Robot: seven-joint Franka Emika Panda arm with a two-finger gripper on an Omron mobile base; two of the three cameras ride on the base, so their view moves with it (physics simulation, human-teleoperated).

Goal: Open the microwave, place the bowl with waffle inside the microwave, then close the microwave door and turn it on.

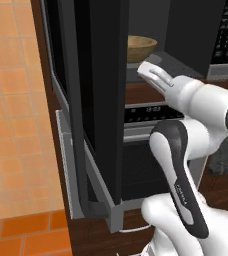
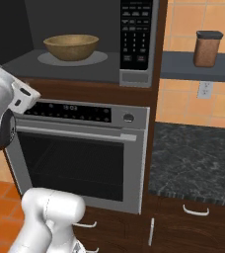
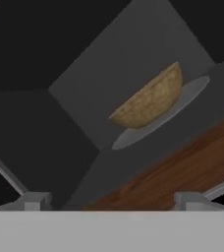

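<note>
Sitting on the round turntable (image 2: 72, 58) inside the microwave (image 2: 85, 39) is the bowl (image 2: 71, 46), a tan, wide-mouthed dish, upright and squarely in the middle of the plate. What lies inside it cannot be made out from these angles. The microwave door (image 1: 93, 95) is swung wide open on the cavity's left side, its black glass panel standing out towards the camera in the left base view and hiding part of the opening. On the microwave's right edge, the black keypad (image 2: 135, 34) runs down the front.

Now the gripper (image 3: 111, 199): its two small tips stand far apart at the bottom of the hand view, wide open with nothing between them. It sits just outside the cavity, in front of the wooden strip (image 3: 182, 170) below the microwave floor, and looks in at the bowl from a tilted angle. In the left base view the white wrist (image 1: 156, 75) points at the opening, close to the cavity's lower front edge.

Below the microwave is the oven (image 2: 80, 153), door shut, with its display panel (image 2: 70, 109) and horizontal handle. To the right, a dark speckled surface (image 2: 193, 158) runs along the tiled wall, and a brown canister (image 2: 207, 48) with a dark lid stands on a grey shelf (image 2: 183, 66) above it.
</note>
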